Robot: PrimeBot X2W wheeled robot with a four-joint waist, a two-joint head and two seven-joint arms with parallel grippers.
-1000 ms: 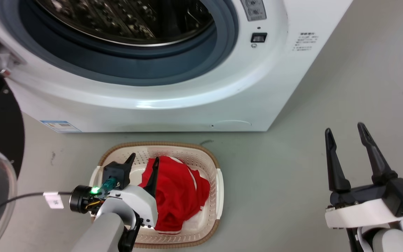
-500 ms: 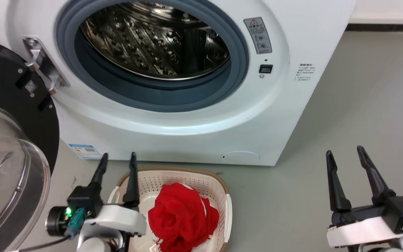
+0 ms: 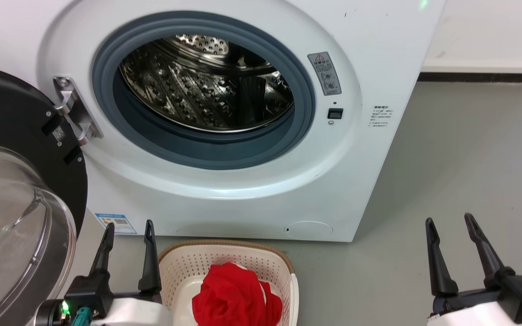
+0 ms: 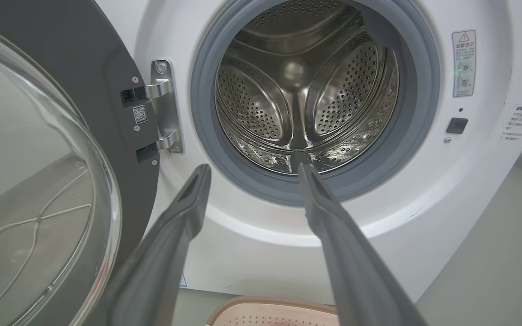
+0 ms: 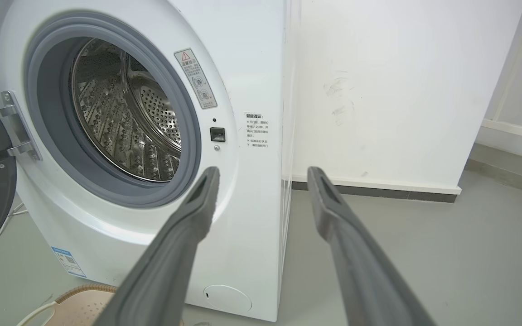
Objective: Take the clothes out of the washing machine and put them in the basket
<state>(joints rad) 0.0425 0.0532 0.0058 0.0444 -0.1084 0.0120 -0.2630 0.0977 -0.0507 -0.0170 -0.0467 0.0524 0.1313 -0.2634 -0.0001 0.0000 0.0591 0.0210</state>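
Cream basket [image 3: 184, 271] on the floor, just in front of the washing machine [image 3: 243, 199]; red clothes [image 3: 236, 299] bunched inside it. Drum [image 3: 206, 86] shows bare perforated steel; glass door [image 3: 16, 217] swung wide. Warning sticker [image 3: 325, 73] with a red triangle beside the porthole, print too small to read. Left gripper [image 3: 129, 223] and right gripper [image 3: 449, 218]: fingers spread, holding nothing.

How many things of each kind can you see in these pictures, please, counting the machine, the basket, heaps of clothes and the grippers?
washing machine: 1
basket: 1
heap of red clothes, in the basket: 1 (garments within it cannot be told apart)
grippers: 2, the left gripper and the right gripper, both open
Total: 5
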